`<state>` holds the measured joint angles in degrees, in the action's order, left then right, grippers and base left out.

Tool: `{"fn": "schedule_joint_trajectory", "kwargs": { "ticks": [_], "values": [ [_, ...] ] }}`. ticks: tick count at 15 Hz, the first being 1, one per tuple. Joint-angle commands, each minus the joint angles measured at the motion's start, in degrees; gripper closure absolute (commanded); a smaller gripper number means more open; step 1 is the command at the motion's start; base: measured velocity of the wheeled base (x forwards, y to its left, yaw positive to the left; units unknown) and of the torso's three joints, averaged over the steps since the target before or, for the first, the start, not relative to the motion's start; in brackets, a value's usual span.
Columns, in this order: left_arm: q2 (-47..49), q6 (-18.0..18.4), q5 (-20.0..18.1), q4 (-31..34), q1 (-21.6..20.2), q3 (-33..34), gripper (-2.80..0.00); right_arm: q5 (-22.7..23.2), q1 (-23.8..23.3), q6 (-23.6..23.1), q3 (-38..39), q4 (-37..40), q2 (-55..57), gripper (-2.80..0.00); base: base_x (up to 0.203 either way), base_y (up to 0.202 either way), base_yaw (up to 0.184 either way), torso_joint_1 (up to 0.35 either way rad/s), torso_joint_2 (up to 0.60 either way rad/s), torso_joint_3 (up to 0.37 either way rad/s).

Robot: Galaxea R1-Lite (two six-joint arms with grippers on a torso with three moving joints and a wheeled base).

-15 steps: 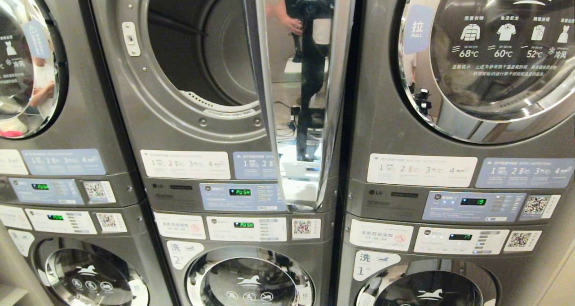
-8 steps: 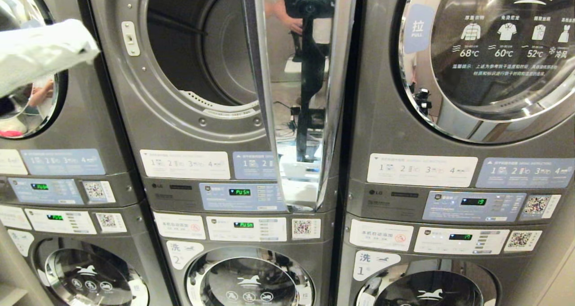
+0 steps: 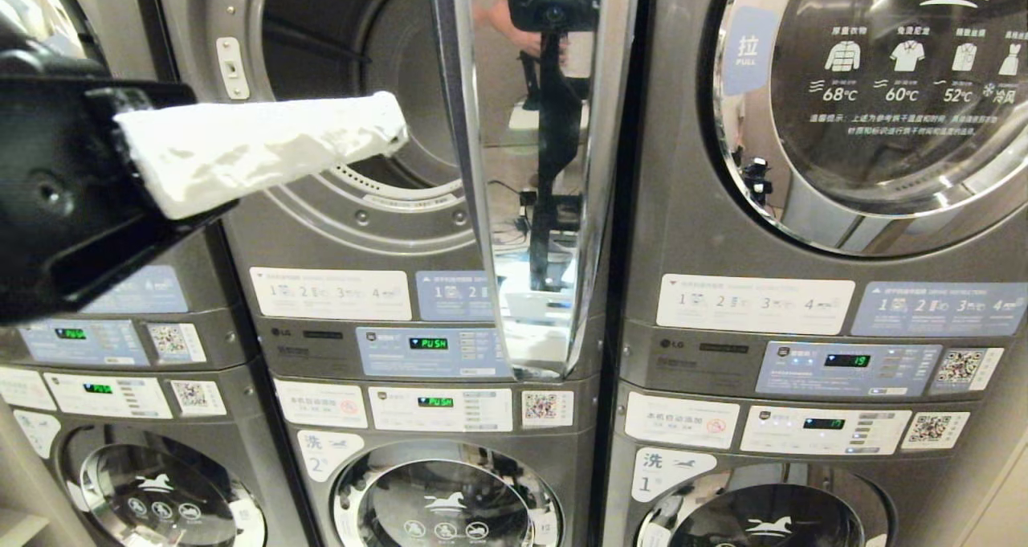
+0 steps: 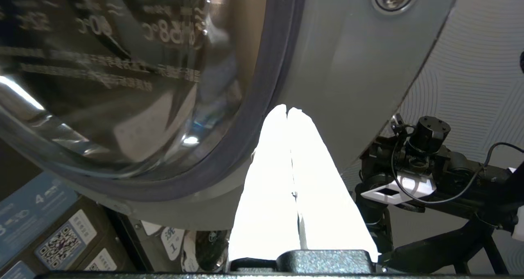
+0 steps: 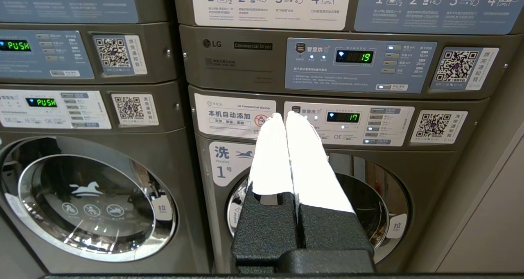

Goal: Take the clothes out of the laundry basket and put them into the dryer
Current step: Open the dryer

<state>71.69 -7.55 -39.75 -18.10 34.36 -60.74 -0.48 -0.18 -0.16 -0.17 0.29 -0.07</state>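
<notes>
The left gripper (image 3: 389,123) reaches in from the left edge of the head view. Its white fingers (image 3: 257,149) lie nearly level across the lower part of the round opening of the dryer (image 3: 353,65), in the middle column of machines. The tips are in front of the dark drum and close to the door (image 3: 530,210), which stands open and is seen almost edge-on. The jaws are clenched, pad against pad, with only a thin line between them. Where the clothes are, I cannot tell from these views.

The left wrist view shows this closed pair better: the left gripper (image 4: 287,110) ends in two white fingers (image 4: 266,189) which meet along their whole length. Just ahead of the tips it shows a round door window (image 4: 123,66) with reversed temperature print and a grey rim. The head view does not show this side.

The right gripper (image 5: 285,116) is only in the right wrist view. Its jaws are also pressed together and grasp nothing. It points toward the control panel (image 5: 348,123) of the lower washer (image 5: 229,160), marked 1, in the right column, and it is apart from the panel. The head view shows this washer only partly, at its bottom edge
</notes>
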Motion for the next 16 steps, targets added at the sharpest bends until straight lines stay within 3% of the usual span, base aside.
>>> {"fn": "schedule_joint_trajectory", "kwargs": {
  "ticks": [1, 7, 11, 13, 16],
  "values": [
    [3.0, 0.2, 0.2, -0.2, 1.8, -1.0, 0.0, 0.0, 0.0, 0.0, 0.0, 0.1, 0.0, 0.0, 0.0, 0.0, 0.0, 0.0, 0.0, 0.0],
    [11.6, 1.7, 1.2, -0.3, 6.9, -7.6, 0.0, 0.0, 0.0, 0.1, 0.0, 0.1, 0.0, 0.0, 0.0, 0.0, 0.0, 0.0, 0.0, 0.0],
    [20.2, 1.7, 3.5, -7.1, 11.5, -11.7, 0.0, 0.0, 0.0, 0.2, 0.0, -0.1, 0.0, 0.0, 0.0, 0.0, 0.0, 0.0, 0.0, 0.0],
    [24.4, 1.7, 5.5, -9.6, 13.6, -15.2, 0.0, -0.1, 0.0, 0.2, 0.0, -0.1, 0.0, 0.0, 0.0, 0.0, 0.0, 0.0, 0.0, 0.0],
    [21.6, 1.6, 10.8, -10.0, 13.5, -14.1, 0.0, -0.1, 0.0, 0.4, 0.1, -0.2, 0.0, 0.0, 0.0, 0.0, 0.0, 0.0, 0.0, 0.0]
  ]
}}
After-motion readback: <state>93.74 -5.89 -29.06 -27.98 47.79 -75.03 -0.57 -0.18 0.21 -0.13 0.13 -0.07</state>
